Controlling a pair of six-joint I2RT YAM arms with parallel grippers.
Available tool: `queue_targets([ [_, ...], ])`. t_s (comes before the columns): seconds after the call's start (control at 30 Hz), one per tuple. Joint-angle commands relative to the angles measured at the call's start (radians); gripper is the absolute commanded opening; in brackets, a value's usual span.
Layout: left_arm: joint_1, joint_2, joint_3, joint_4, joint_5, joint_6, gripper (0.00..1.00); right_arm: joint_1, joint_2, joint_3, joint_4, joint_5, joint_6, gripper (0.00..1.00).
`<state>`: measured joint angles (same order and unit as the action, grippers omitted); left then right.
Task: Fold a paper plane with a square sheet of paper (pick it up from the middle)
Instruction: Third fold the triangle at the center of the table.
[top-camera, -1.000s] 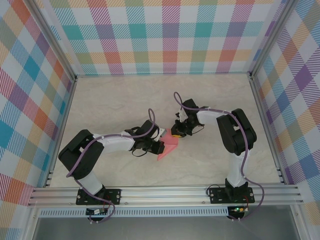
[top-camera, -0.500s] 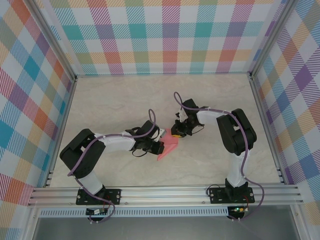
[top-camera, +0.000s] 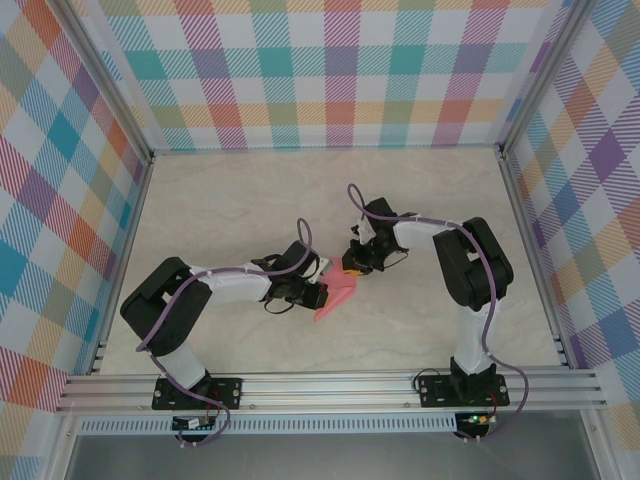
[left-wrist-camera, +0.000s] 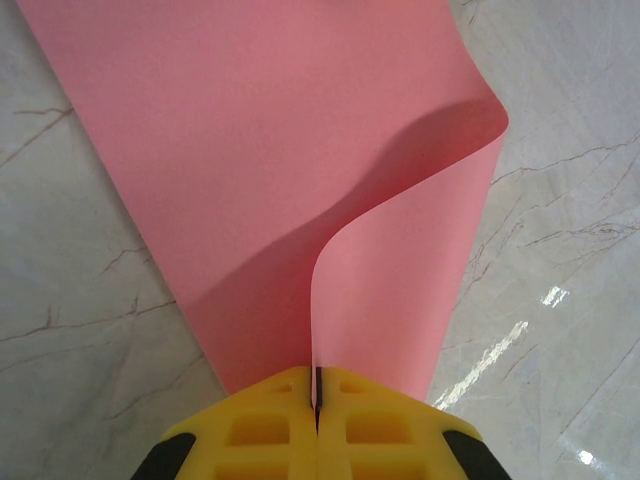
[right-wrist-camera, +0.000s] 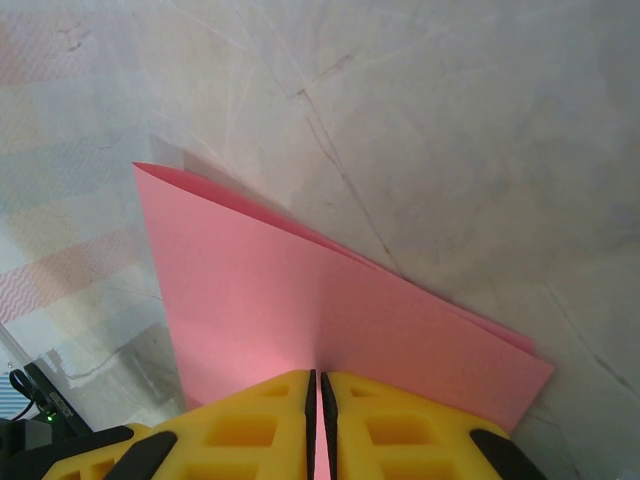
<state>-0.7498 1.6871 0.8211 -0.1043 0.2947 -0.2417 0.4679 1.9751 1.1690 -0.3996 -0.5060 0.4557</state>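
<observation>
In the left pincer (left-wrist-camera: 316, 395) but not the right pincer (right-wrist-camera: 318, 390), pink paper (top-camera: 338, 296) sits clamped.

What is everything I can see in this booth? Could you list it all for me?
sheet of paper: one, salmon pink, folded over, mid-table between the grippers
table: one, cream marble pattern, beneath everything
walls: three, multicoloured plaid, back and both sides
frame rails: several, silver metal, near edge and corners
left arm: one, black and white, near left
right arm: one, black and white, near right
left gripper: one, yellow fingers, pinching the paper
right gripper: one, yellow fingers, slightly open over the paper
</observation>
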Motion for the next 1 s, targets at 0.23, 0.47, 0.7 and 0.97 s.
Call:
queue_targets([
  [0.23,0.009,0.041,0.000,-0.021,-0.024,0.014,0.02,0.012,-0.042,-0.017,-0.025,0.051,0.031,0.16],
  [0.47,0.011,0.048,-0.010,-0.018,-0.024,0.019,0.02,0.012,-0.261,-0.102,0.000,0.124,0.088,0.19],
  [0.7,0.010,0.044,-0.016,-0.022,-0.018,0.025,0.03,0.037,-0.376,-0.339,0.260,-0.028,0.259,0.12],
  [0.97,0.009,0.045,-0.014,-0.028,-0.016,0.030,0.03,0.107,-0.345,-0.355,0.294,-0.016,0.303,0.12],
])
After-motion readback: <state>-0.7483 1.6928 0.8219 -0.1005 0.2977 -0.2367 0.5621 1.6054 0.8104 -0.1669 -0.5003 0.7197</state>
